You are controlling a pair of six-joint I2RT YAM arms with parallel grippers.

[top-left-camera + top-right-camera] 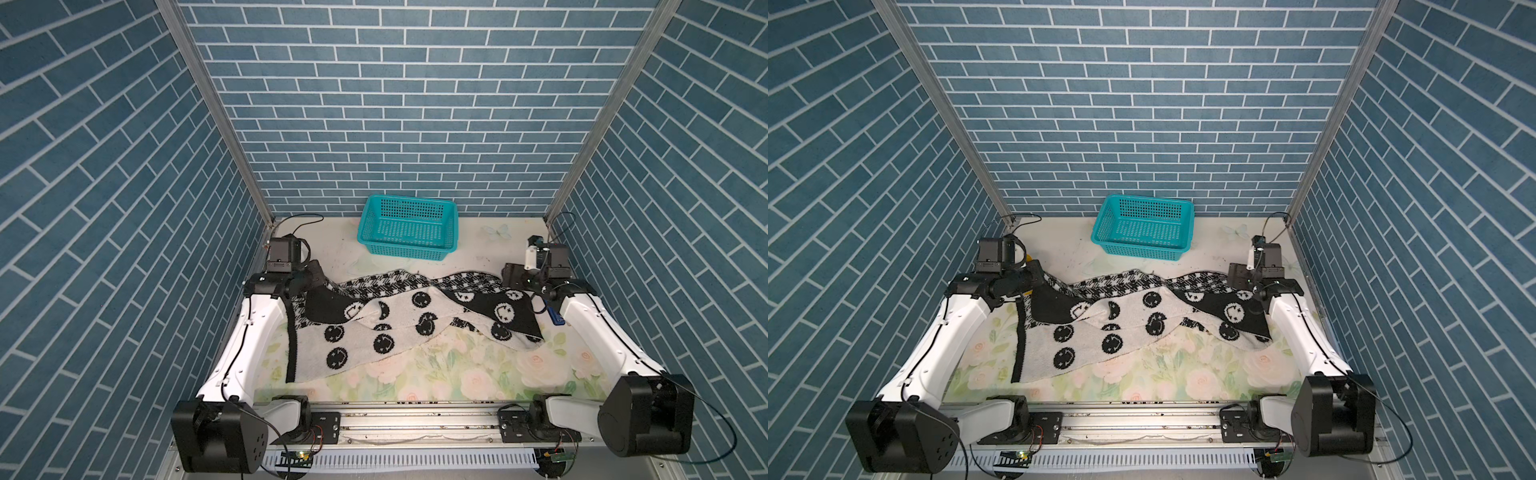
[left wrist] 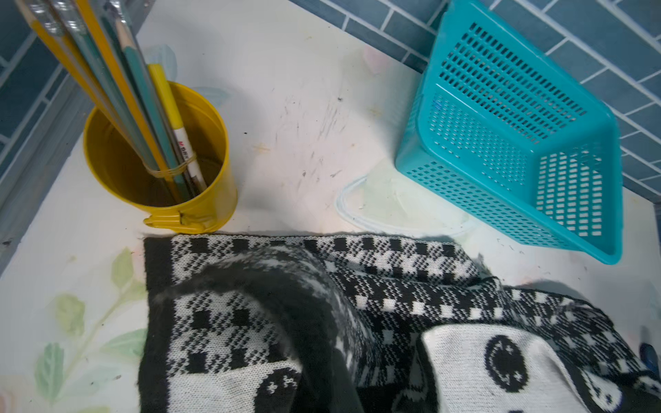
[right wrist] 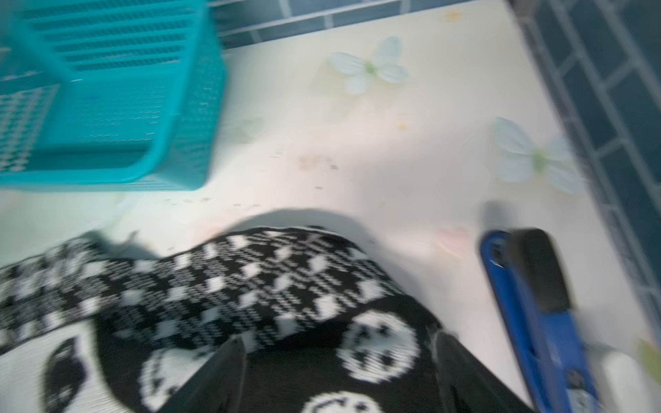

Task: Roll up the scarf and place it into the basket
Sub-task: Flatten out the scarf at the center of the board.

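Scarf [image 1: 374, 332] of soft black-and-white knit with smiley faces lies crumpled and unrolled just in front of the rectangular teal mesh plastic basket [image 1: 407, 226], outside it. Front-left of the basket, the left gripper [image 1: 318, 276] pinches its check-band corner. Front-right, the right gripper [image 3: 338, 339] has its jaws spread over the cloth.

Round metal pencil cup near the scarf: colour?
Yellow; the round metal pencil cup shows best in the left wrist view.

One scarf [image 1: 374, 332], one basket [image 1: 405, 249], one yellow cup [image 2: 214, 211], one bunch of pencils [image 2: 136, 89] in a rubber band, one blue tool [image 3: 551, 343]
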